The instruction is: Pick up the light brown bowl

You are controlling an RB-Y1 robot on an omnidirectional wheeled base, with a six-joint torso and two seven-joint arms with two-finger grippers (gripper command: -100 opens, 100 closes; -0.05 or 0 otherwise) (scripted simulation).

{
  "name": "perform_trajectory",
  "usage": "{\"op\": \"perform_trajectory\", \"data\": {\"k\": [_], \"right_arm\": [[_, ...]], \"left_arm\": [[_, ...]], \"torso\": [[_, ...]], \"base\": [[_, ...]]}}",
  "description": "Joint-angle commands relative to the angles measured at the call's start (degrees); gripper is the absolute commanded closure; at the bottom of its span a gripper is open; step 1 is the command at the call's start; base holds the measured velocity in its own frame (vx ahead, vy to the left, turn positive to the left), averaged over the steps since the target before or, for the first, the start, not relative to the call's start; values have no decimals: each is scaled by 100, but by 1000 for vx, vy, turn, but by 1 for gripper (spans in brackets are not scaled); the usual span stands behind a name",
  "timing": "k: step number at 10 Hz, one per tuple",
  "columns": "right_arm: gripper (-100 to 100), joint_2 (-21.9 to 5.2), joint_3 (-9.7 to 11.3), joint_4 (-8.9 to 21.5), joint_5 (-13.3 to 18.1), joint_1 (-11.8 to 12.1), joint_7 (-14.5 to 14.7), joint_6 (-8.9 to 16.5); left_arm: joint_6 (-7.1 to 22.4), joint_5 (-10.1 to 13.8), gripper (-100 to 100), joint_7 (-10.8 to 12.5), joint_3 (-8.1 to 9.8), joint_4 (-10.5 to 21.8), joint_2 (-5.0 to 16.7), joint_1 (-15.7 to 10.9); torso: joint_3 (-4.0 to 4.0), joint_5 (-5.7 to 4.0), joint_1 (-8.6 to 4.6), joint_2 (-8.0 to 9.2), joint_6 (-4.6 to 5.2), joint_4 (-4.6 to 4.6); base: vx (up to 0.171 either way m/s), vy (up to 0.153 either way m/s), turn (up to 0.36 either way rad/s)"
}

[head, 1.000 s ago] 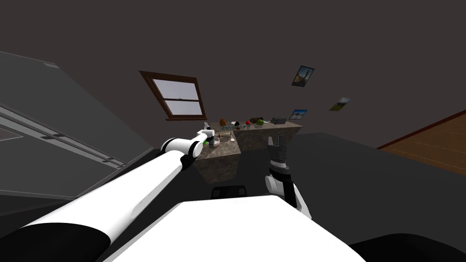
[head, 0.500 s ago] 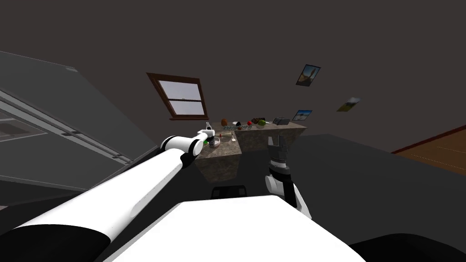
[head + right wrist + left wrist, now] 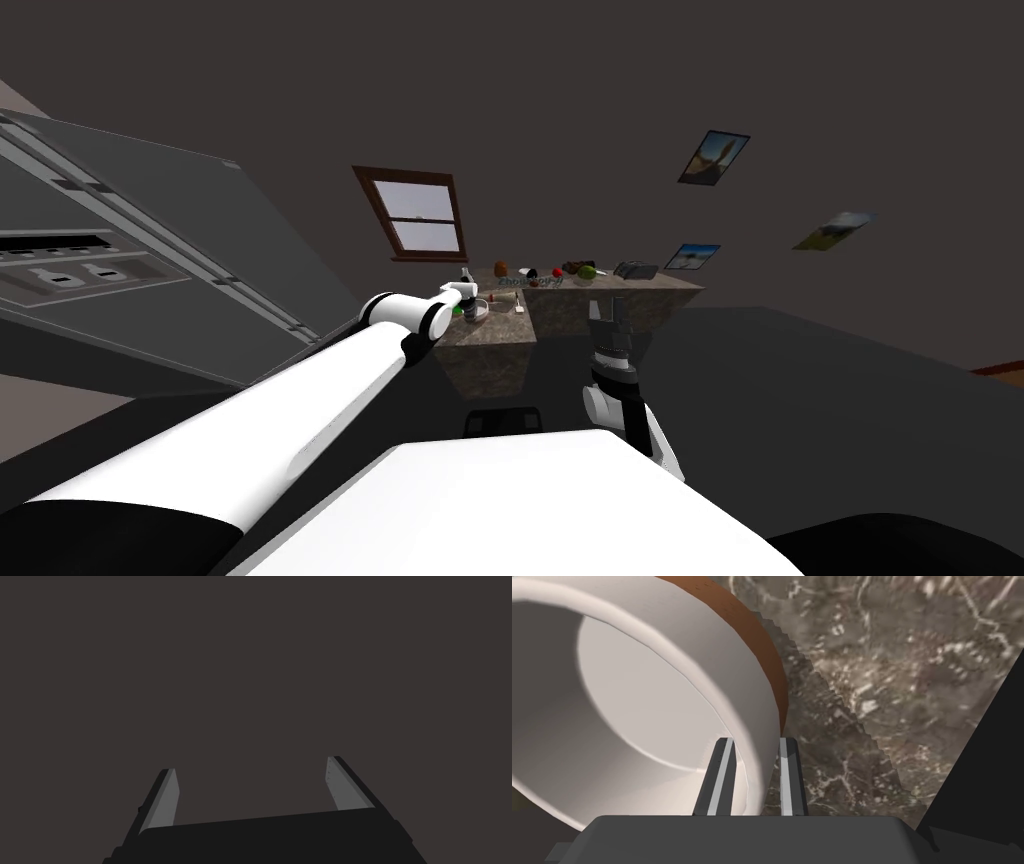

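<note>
The bowl (image 3: 637,691) is white inside and brown outside, and it looms close in the left wrist view. My left gripper (image 3: 756,741) is shut on its rim, one finger inside and one outside. Under it lies the mottled brown stone counter (image 3: 902,676). In the head view my left arm reaches out to the bowl (image 3: 479,309) at the counter's near left corner, with the left gripper (image 3: 467,299) at it. My right gripper (image 3: 606,312) is held up in front of my chest, open and holding nothing, its fingers (image 3: 165,796) wide apart.
Further back on the counter (image 3: 500,350) are a brown item (image 3: 500,268), a red fruit (image 3: 557,272), a green one (image 3: 586,271) and a grey appliance (image 3: 635,269). A small white item (image 3: 519,309) lies beside the bowl. A large grey cabinet (image 3: 150,280) stands on my left.
The whole head view has shifted: counter, window and pictures slid right and more of the grey cabinet shows, so I have turned. My left gripper stays on the bowl.
</note>
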Motion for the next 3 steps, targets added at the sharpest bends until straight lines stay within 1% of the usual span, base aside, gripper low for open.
{"op": "perform_trajectory", "data": {"k": [1,2,3], "right_arm": [[0,0,0,0,0,0,0,0],[0,0,0,0,0,0,0,0],[0,0,0,0,0,-1,0,0]], "left_arm": [[-61,65,100,-70,-56,179,-48,-154],[-32,41,100,-44,-31,113,-26,-97],[-38,46,0,-54,-35,126,-26,-106]], "torso": [[0,0,0,0,0,0],[3,-1,1,3,-2,3],[4,0,3,6,3,3]], "base": [[13,-23,158],[7,-13,35],[0,0,0]]}}
